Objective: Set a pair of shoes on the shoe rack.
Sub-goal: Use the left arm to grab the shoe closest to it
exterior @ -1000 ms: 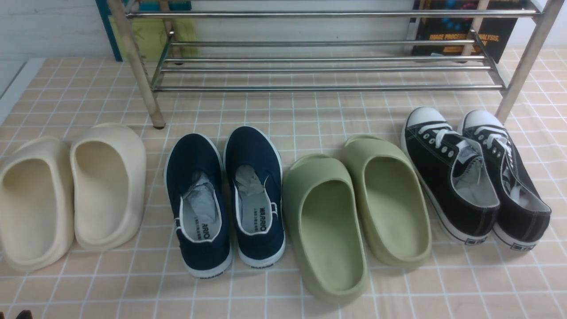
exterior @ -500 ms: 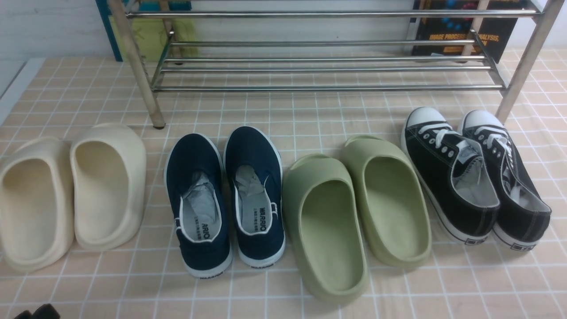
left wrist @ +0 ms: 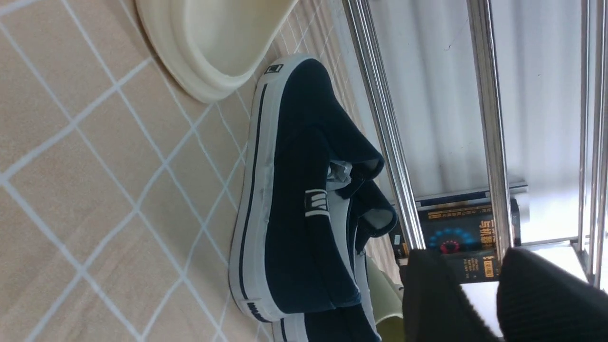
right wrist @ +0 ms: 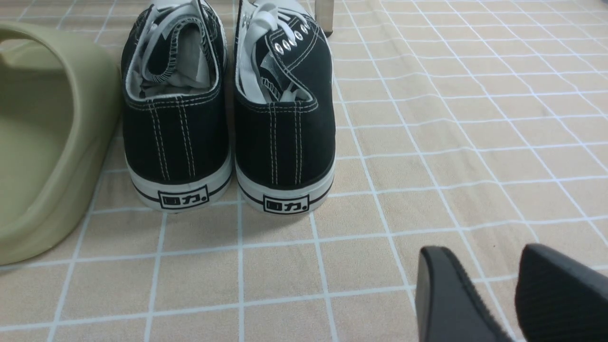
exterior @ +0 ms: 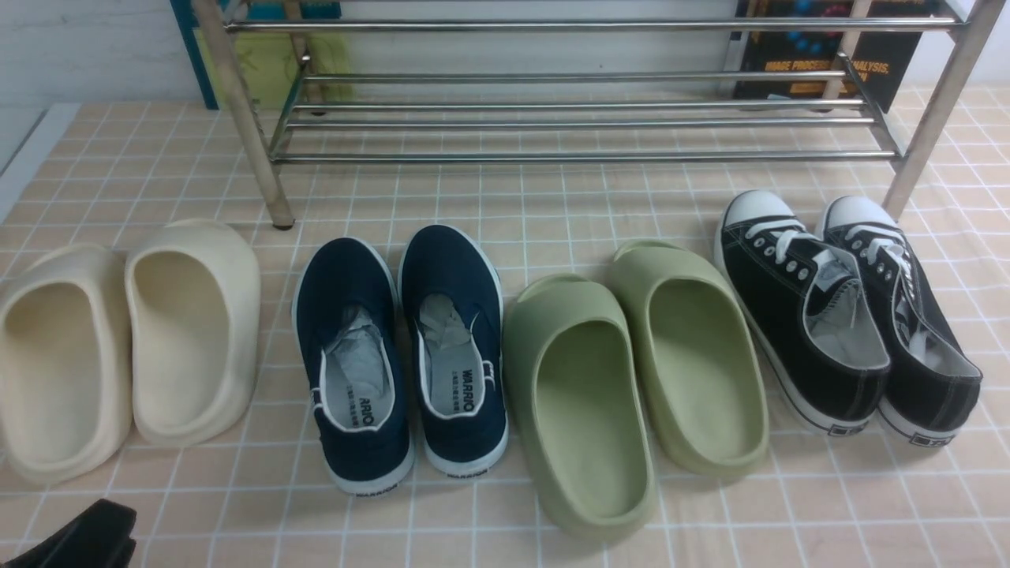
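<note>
Nothing done yet: 2 navy slip-on shoes (exterior: 450, 276) sit near the bare shoe rack (exterior: 584, 158). The left gripper (left wrist: 479, 304) and right gripper (right wrist: 494, 304) gape apart, empty.

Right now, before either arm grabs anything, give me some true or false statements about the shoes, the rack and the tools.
1. The navy shoes stand in front of the shoe rack, not on it. True.
2. The green slides sit left of the navy shoes. False: they sit to their right, beside the black sneakers.
3. The left tool is open and empty. True.
4. The right tool grips a black sneaker. False: it is open, apart from them.
</note>
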### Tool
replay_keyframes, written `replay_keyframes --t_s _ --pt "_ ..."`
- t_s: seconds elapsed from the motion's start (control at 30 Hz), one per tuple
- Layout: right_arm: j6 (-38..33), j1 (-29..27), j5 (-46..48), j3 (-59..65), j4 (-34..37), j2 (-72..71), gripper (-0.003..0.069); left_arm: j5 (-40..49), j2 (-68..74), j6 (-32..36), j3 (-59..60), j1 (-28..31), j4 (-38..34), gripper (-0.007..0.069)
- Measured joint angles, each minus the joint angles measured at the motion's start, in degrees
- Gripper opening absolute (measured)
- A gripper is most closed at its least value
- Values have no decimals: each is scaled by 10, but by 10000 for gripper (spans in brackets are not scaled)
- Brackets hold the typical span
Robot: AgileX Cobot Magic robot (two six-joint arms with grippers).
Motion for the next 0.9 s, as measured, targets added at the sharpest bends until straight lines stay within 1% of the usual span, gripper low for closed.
replay_keyframes --t_s 0.13,0.17,0.2,0.23,0.27,0.33,0.4,0.43,0.47,0.5,0.53,0.57,0.6,0.67,0.7,0.77,0.8,0.9 --pt "0 0 0 0 0 0 240 9 0 13 -6 0 -14 239" --pt "0 0 0 0 0 0 240 30 0 66 -34 0 -14 239" --pt "0 0 0 0 0 0 240 39 0 98 -53 0 -14 239" --pt "0 0 0 0 0 0 240 43 0 115 -64 0 -13 239" --pt "0 0 0 0 0 0 240 59 0 178 -105 0 -3 230" --pt "0 0 0 0 0 0 240 101 21 260 -185 0 46 188" --pt "0 0 0 0 0 0 240 146 63 283 -239 0 106 136" --pt "0 0 0 0 0 0 240 153 69 284 -245 0 115 122" --pt "0 0 0 0 0 0 240 218 134 288 -304 0 202 60" --pt "0 0 0 0 0 0 240 255 173 287 -336 0 253 32" --pt "0 0 0 0 0 0 240 276 197 287 -354 0 282 22" --pt "0 0 0 0 0 0 240 318 245 285 -389 0 336 8" --pt "0 0 0 0 0 0 240 350 284 283 -416 0 375 2" --pt "0 0 0 0 0 0 240 409 353 281 -458 0 427 2" --pt "0 0 0 0 0 0 240 433 390 281 -477 0 447 2" --pt "0 0 0 0 0 0 240 453 432 280 -493 -1 460 2" --pt "0 0 0 0 0 0 240 471 474 274 -514 -11 469 6" --pt "0 0 0 0 0 0 240 473 552 267 -543 -53 473 36"
